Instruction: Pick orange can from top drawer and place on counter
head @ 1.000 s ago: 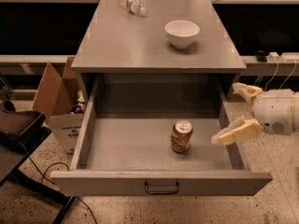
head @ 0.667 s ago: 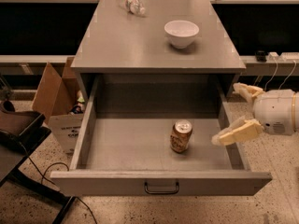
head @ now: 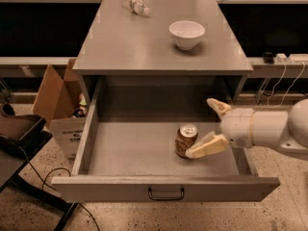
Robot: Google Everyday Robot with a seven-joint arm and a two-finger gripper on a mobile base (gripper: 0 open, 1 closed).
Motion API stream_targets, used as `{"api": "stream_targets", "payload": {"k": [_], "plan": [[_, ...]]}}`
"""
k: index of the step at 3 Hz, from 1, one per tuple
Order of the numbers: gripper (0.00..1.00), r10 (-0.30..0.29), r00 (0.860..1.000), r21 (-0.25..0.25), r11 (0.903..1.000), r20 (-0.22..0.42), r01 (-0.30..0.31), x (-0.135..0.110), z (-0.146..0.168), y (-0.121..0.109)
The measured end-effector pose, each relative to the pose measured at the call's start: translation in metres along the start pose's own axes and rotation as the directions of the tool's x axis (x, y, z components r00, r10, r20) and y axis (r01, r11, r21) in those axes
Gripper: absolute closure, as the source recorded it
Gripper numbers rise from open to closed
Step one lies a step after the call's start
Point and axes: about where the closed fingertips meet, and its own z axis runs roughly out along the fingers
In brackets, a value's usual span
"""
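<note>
The orange can (head: 186,139) stands upright in the open top drawer (head: 139,153), right of its middle, silver top showing. My gripper (head: 204,129) reaches in from the right over the drawer's right side, open, with pale fingers spread. The near finger (head: 208,147) lies just beside the can's lower right; the far finger (head: 219,107) points up and back, well apart from the can. The counter (head: 144,42) is the grey cabinet top behind the drawer.
A white bowl (head: 186,33) sits on the counter at right centre. A clear plastic bottle (head: 134,4) lies at its back. An open cardboard box (head: 60,105) stands left of the cabinet, a dark chair (head: 19,134) further left. Cables (head: 284,76) hang at right.
My gripper has moved left into the drawer, from outside its right edge to just beside the can. The can has not moved.
</note>
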Motion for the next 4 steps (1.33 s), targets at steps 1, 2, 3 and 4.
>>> {"api": "stream_targets", "payload": {"k": [1, 2, 3, 4], "plan": [[0.00, -0.020, 1.000, -0.018, 0.9996, 0.007, 0.020, 0.015, 0.039, 0.000], [0.00, -0.018, 1.000, -0.032, 0.9993, 0.007, 0.018, 0.036, 0.070, -0.010], [0.18, -0.039, 0.999, -0.067, 0.9970, 0.005, 0.039, 0.060, 0.094, -0.023], [0.42, -0.045, 0.999, -0.097, 0.9942, 0.013, 0.046, 0.083, 0.110, -0.035]]}}
